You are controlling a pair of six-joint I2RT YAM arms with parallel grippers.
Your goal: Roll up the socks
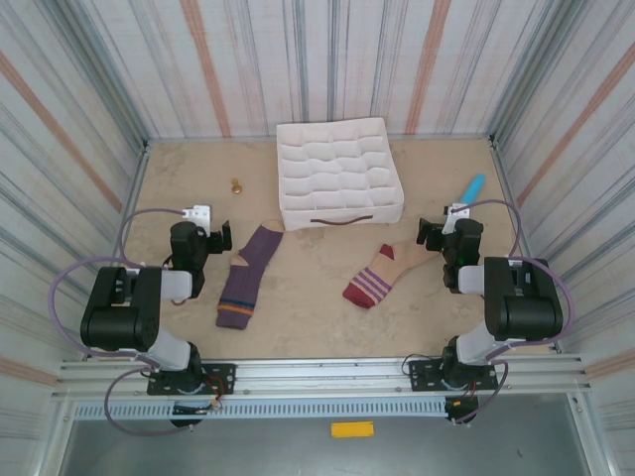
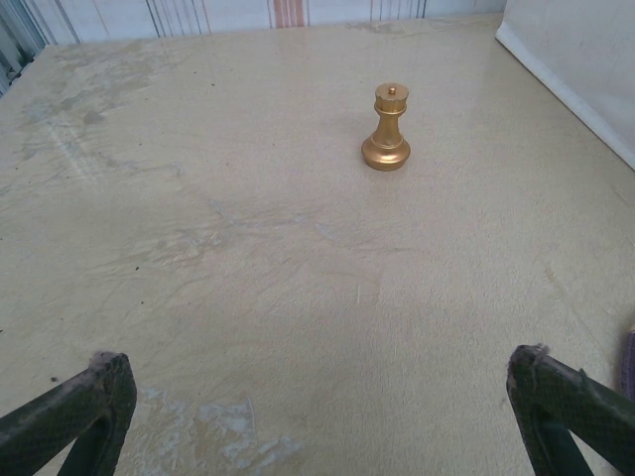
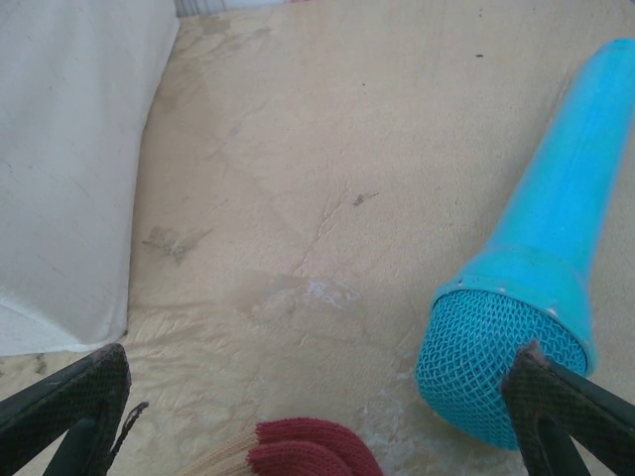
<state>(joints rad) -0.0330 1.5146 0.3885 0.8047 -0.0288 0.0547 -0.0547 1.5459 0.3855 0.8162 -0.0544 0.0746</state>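
Observation:
Two socks lie flat on the table. The purple sock [image 1: 248, 278], with a tan heel and an orange-striped end, is just right of my left gripper [image 1: 218, 239]; a purple sliver [image 2: 629, 362] of it shows at the left wrist view's right edge. The beige sock [image 1: 382, 276], with a dark red, purple-striped end, lies left of my right gripper [image 1: 429, 235]. One dark red edge of the beige sock [image 3: 308, 451] shows low between the right gripper's fingers [image 3: 84, 402]. Both my left gripper [image 2: 322, 402] and my right gripper [image 3: 317, 407] are open and hold nothing.
A white compartment box [image 1: 337, 174] stands at the back centre, its wall [image 3: 69, 149] left of the right gripper. A turquoise microphone [image 3: 541, 278] lies close by the right finger. A gold chess piece [image 2: 387, 129] stands ahead of the left gripper. Striped walls enclose the table.

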